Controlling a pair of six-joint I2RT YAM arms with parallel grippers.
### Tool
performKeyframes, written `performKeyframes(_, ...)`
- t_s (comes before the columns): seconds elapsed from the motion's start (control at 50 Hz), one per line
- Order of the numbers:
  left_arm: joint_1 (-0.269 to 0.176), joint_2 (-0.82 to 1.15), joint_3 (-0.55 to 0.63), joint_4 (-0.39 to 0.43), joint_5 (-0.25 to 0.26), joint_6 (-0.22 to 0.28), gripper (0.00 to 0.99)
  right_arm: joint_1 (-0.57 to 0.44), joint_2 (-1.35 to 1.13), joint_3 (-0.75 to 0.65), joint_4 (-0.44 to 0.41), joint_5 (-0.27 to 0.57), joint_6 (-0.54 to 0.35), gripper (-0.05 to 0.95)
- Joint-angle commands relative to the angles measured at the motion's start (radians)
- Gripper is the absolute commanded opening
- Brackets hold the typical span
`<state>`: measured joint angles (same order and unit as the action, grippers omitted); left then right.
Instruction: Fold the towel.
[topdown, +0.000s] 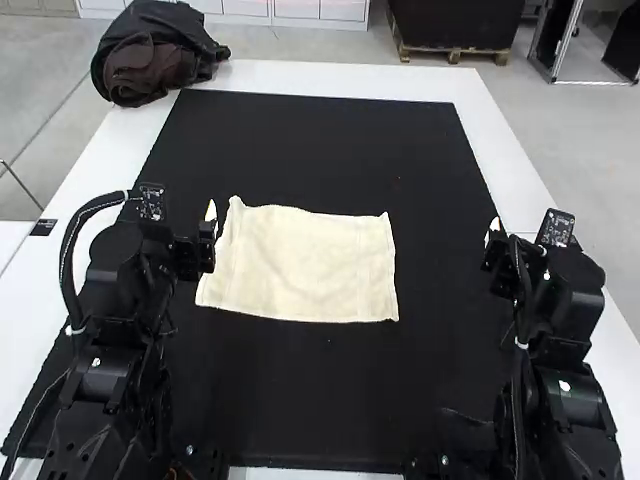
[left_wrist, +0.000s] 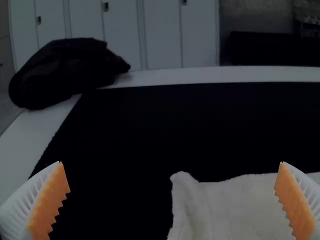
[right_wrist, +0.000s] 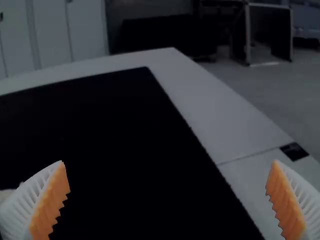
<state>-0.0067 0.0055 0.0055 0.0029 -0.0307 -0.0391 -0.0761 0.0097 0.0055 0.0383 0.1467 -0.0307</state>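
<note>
My left gripper (topdown: 210, 222) is beside the left edge of the cream towel (topdown: 308, 262), seemingly above it. The towel lies spread nearly flat in a rough rectangle, its far left corner slightly raised or rumpled. In the left wrist view, my left gripper (left_wrist: 172, 177) stands wide open, with part of the towel (left_wrist: 230, 210) beyond its fingers. Off to the towel's right, over the mat's right side, is my right gripper (topdown: 492, 238). The right wrist view shows my right gripper (right_wrist: 167, 176) wide open, nothing between its fingers.
A black mat (topdown: 320, 140) covers most of the white table (topdown: 500, 150). A dark bundled garment (topdown: 155, 58) rests at the table's far left corner. Bare mat surrounds the towel.
</note>
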Motion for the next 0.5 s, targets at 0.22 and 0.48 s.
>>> performKeyframes(0.22,0.01,-0.01,-0.004,0.005,-0.008,-0.005,0.967,-0.011,-0.008,-0.004,0.005,0.001,-0.008,0.91)
performKeyframes(0.48,0.008,-0.009,-0.004,0.005,-0.008,-0.007,0.967,-0.011,-0.008,-0.004,-0.018,0.001,0.14,0.91)
